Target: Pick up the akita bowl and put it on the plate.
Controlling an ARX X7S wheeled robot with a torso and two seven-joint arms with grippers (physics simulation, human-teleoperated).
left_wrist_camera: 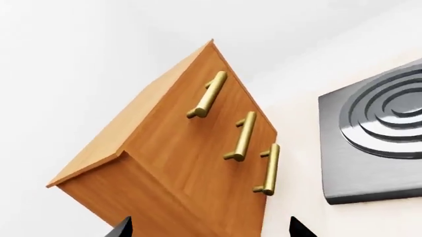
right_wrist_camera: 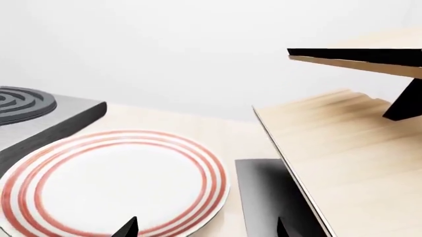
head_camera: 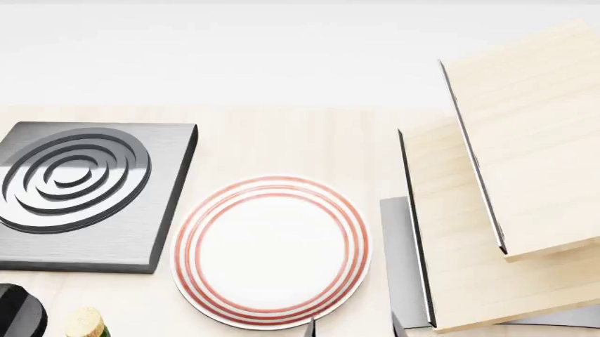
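The akita bowl is out of view in all three views. The plate (head_camera: 272, 251), white with red rings round its rim, lies flat on the pale wooden table and has nothing on it. My right gripper (right_wrist_camera: 204, 231) hovers low at the plate's (right_wrist_camera: 112, 182) near right edge. It is open, with only its two dark fingertips (head_camera: 312, 327) showing and nothing between them. My left gripper (left_wrist_camera: 211, 231) is open too and holds nothing. It faces a wooden drawer cabinet (left_wrist_camera: 197, 148), with one tip in front of it.
A dark grey square burner (head_camera: 84, 193) with raised rings sits left of the plate. A tiered pale wood shelf (head_camera: 506, 203) on dark supports rises to the plate's right. The cabinet has three brass handles (left_wrist_camera: 244, 136). A dark rounded shape (head_camera: 19, 316) and a cork-like top (head_camera: 84, 323) show at the bottom left.
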